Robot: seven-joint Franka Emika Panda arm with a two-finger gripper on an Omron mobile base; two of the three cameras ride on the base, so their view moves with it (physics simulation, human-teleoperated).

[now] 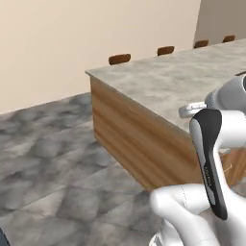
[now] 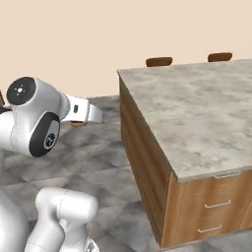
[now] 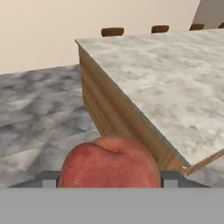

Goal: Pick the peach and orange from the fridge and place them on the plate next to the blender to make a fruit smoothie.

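we see the peach (image 3: pixel 109 162) grasped in the gripper (image 3: pixel 109 179), carried near the corner of a marble-topped island (image 3: pixel 175 87) with wooden sides. we judge it already out of storage; its placing and the orange's fetching remain.

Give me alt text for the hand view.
A peach sits held between the gripper fingers at the bottom of the frame. Beyond it, a wood-sided island with a grey stone top stands on grey tiled floor before a beige wall.
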